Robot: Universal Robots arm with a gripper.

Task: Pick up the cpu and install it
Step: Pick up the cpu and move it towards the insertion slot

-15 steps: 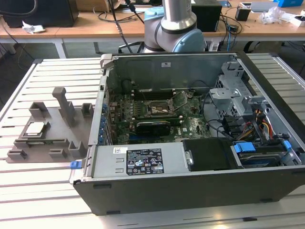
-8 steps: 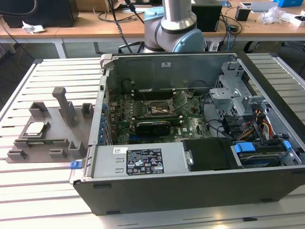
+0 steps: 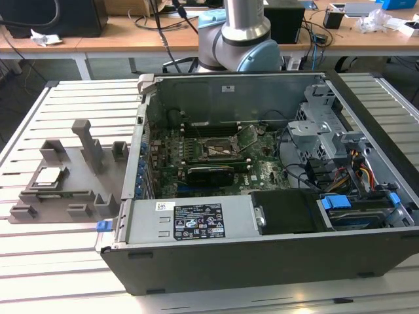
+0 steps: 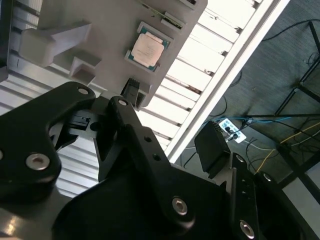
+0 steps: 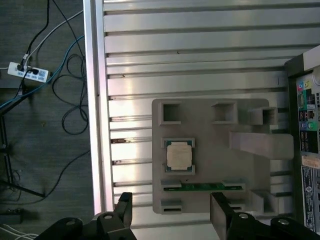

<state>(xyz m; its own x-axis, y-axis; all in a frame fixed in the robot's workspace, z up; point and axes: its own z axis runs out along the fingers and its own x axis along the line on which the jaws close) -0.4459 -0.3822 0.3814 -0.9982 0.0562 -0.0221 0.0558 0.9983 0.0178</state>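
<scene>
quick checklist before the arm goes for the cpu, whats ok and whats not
1. cpu lying flat in its pocket on the grey fixture: ok.
2. Nothing lying on the cpu's top: ok.
3. gripper open and empty: ok.
4. gripper around the cpu: not ok; it hangs by the fixture's edge, apart from the cpu.
5. case open over the board: ok.
6. socket empty: ok; its bracket raised: cannot tell.
</scene>
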